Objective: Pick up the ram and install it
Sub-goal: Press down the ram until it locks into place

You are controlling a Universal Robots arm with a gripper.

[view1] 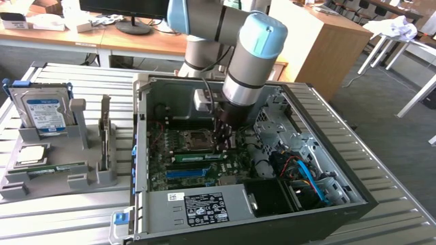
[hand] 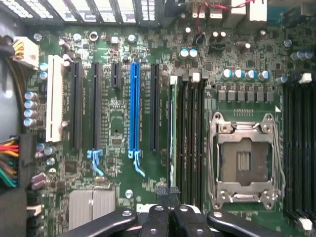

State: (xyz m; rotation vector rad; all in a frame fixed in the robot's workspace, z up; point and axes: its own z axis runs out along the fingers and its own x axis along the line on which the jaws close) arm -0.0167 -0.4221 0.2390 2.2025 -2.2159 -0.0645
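Observation:
The ram (hand: 173, 133) is a thin green stick standing on edge in the memory slot nearest the expansion slots, beside the CPU socket (hand: 244, 158). In the exterior view the ram (view1: 197, 156) stands along the motherboard inside the open computer case (view1: 344, 168). My gripper (view1: 222, 147) reaches down into the case right over the ram's end. In the wrist view my gripper (hand: 172, 207) is shut, with its black fingertips (hand: 168, 193) pressed together over one end of the ram and nothing between them. I cannot tell whether the tips touch the ram.
A grey holder (view1: 81, 176) stands at the exterior view's left with a silver hard drive (view1: 46, 113), a dark expansion card (view1: 105, 132) on edge and a green strip (view1: 48, 168). Case walls, the power supply (view1: 197, 206) and blue cables (view1: 307, 176) ring the motherboard.

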